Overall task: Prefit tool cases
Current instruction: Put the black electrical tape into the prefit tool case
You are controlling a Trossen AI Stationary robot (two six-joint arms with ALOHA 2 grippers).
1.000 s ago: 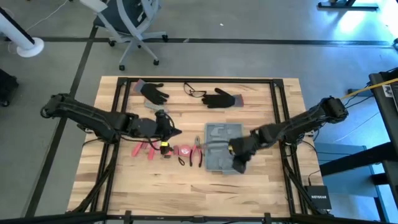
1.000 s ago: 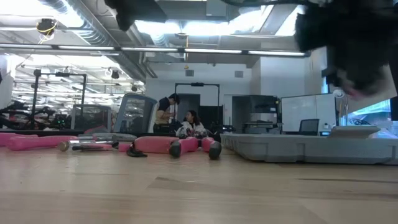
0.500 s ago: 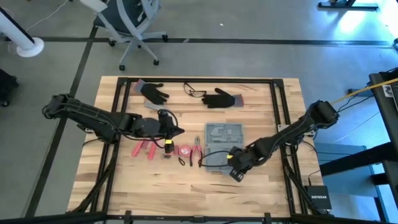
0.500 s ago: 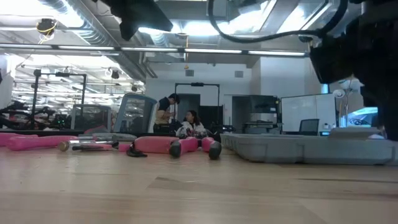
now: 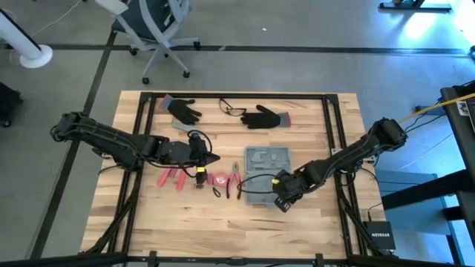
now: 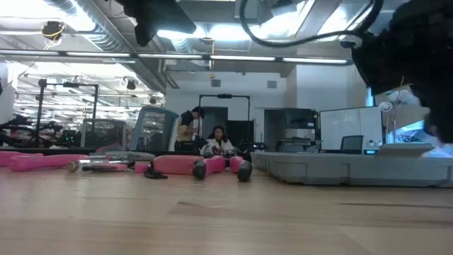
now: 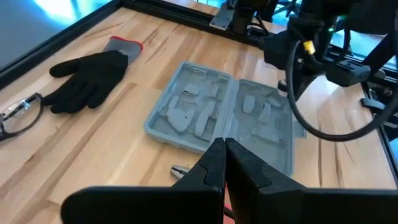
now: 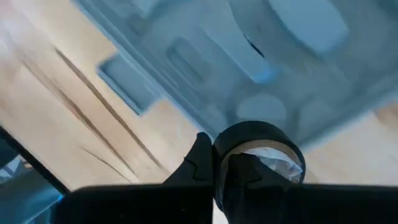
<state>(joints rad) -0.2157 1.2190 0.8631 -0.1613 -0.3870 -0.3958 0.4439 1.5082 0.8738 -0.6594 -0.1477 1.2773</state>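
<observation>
While the left arm waits at about nine o'clock on the worktop (image 5: 148, 215), its left gripper (image 5: 210, 157) hovers with fingers (image 7: 214, 163) pressed together above the loose red-handled tools (image 5: 177, 179), pointing toward three o'clock. Next along, pliers (image 5: 236, 178) lie just beside the case's nine-o'clock edge. The tool case (image 5: 266, 175) lies open and flat slightly right of the worktop's middle, both moulded halves facing up, its long axis running from twelve to six o'clock in the overhead view. Behind it, toward twelve o'clock, sit two black gloves (image 5: 261, 116) and a pair of safety glasses (image 5: 232, 109), well apart from the case.

The right gripper (image 5: 283, 194) is at the case's five-o'clock corner, touching or just above the near half. Its wrist view shows the fingers (image 8: 202, 163) drawn close together, with a dark ring-shaped object (image 8: 259, 151) in front of them; I cannot tell whether they pinch it. The grey-blue plastic fills the space directly ahead of them.

So the case lies straight under and toward eleven o'clock from the right fingers, and from the left ones it lies off toward three o'clock across the tools. The right arm is clearly nearer, and any fitting probably falls to it
</observation>
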